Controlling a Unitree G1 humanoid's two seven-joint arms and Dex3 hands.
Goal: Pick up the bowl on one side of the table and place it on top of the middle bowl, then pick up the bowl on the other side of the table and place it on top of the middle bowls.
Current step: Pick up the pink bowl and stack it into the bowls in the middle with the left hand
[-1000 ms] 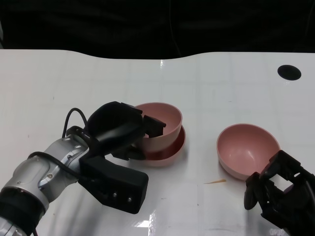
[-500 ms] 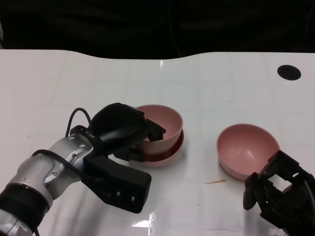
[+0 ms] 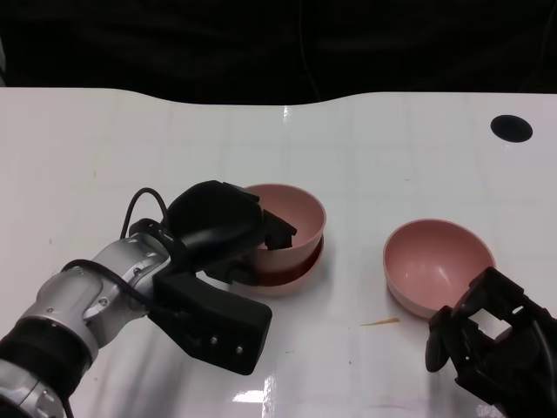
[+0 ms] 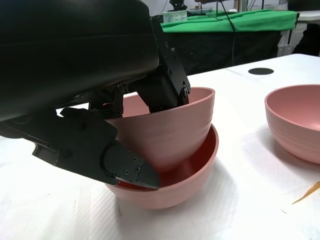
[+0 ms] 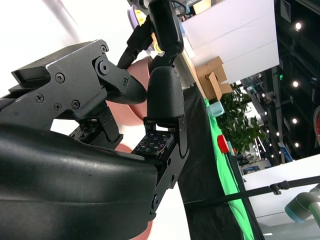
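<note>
- My left hand (image 3: 228, 233) grips the first pink bowl (image 3: 291, 218) by its near rim, fingers inside and outside the wall, and that bowl sits tilted inside the middle bowl (image 3: 300, 268).
- The left wrist view shows the held bowl (image 4: 170, 132) leaning, its base low in the middle bowl (image 4: 170, 187) while the far rim stands high.
- As I judge it, the step in hand is seating this bowl. I would level it so the two rims run parallel, then spread the fingers slowly and draw the hand away from the middle bowl without dragging the rim.
- The risk I see is the fingers catching the wall on the way out and tipping the stack.
- The second side bowl (image 3: 439, 264) stands upright, well apart from the middle bowl and opposite the left hand; it holds nothing.
- My right hand (image 3: 487, 335) waits just beside that bowl on its near side, fingers closed and holding nothing.
- A small sliver (image 3: 380, 322) lies on the table (image 3: 174, 139) between the stack and the second side bowl.
</note>
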